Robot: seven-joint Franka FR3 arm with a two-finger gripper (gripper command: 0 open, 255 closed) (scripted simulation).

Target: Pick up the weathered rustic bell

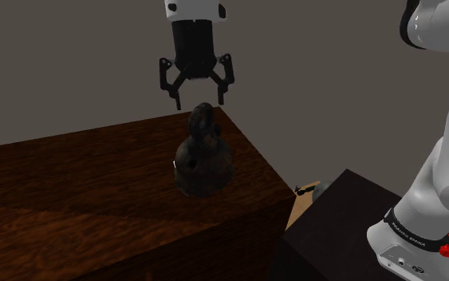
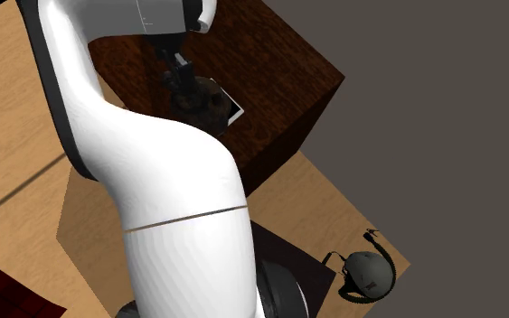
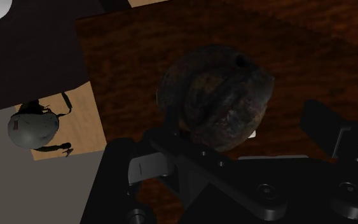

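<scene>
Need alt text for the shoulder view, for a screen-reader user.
A black gripper, jaws open, hangs over a dark, rusty bell that stands upright, loop on top, near the corner of a dark wooden table. The white arm rises at the view's right.

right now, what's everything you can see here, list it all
bell: one, dark and rust-mottled, upright near the table's corner
table: one, dark brown wood, under the bell
round strapped object: one, grey with black straps, on the floor near the stand
floor: one, tan wood, around the table
stand: one, dark box, shoulder view's lower right
arm: one, white with dark joints
end effector: one, black, open, just above the bell's loop, holding nothing
</scene>
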